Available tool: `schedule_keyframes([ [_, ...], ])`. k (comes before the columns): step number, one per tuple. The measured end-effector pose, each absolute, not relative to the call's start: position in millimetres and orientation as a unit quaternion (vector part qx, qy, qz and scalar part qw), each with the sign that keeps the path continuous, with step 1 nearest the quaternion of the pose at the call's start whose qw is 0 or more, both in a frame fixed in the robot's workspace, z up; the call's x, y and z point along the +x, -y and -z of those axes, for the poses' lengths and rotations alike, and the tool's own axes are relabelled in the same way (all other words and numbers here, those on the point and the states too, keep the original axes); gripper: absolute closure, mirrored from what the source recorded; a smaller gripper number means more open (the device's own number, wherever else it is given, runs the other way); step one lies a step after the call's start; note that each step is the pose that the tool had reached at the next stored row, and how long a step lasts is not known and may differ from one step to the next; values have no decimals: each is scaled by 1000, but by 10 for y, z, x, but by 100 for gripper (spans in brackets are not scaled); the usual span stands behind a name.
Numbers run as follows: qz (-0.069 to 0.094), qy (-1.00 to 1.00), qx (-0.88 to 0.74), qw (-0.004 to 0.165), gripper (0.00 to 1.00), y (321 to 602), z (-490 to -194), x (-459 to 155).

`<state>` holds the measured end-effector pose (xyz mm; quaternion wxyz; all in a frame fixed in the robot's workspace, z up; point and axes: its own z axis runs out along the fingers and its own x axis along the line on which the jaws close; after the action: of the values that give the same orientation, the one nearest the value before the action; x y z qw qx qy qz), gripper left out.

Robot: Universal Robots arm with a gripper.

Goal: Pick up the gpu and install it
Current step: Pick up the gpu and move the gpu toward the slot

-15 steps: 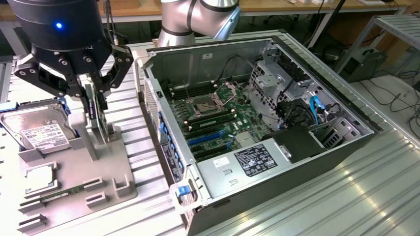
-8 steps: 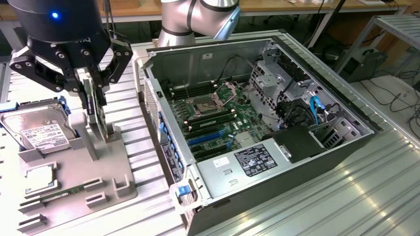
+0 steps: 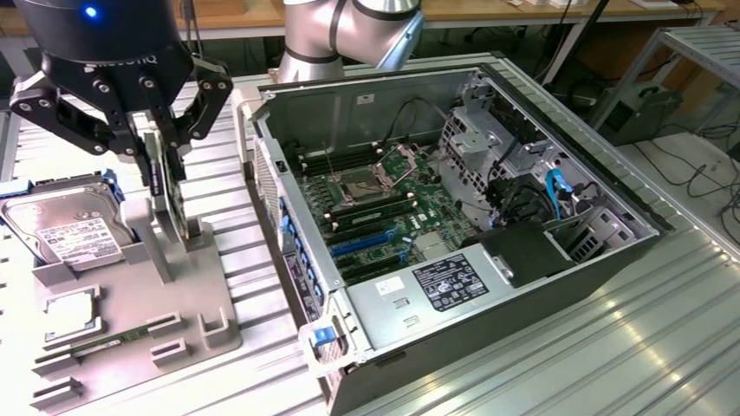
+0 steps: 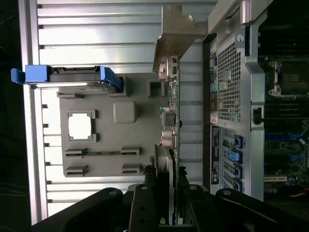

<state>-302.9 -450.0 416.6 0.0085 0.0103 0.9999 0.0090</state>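
The gpu [image 3: 170, 195] stands upright on its edge over the grey holder tray [image 3: 127, 295], at the exterior view's left. It shows a green board and a silver end bracket [image 4: 175, 36]. In the wrist view I see the gpu [image 4: 172, 121] edge-on, running away from the camera. My gripper [image 3: 162, 152] comes down from above, and its black fingers [image 3: 185, 104] press the card's upper edge from both sides. The gripper [image 4: 170, 212] is shut on the card. Whether the card's lower edge still rests in the tray's slot I cannot tell.
On the tray lie a silver hard drive [image 3: 68, 230] in a blue caddy, a processor [image 3: 69, 314] and a memory stick [image 3: 110, 340]. The open computer case [image 3: 601, 260] lies at the exterior view's right, its motherboard showing blue slots [image 3: 364, 243]. Ribbed metal table [image 3: 647, 347] surrounds both.
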Motion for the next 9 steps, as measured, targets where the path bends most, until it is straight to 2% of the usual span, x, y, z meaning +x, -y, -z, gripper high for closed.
schedule_keyframes([
  [9,-9,-1000,10,9,73,4500,-4251,-3028],
])
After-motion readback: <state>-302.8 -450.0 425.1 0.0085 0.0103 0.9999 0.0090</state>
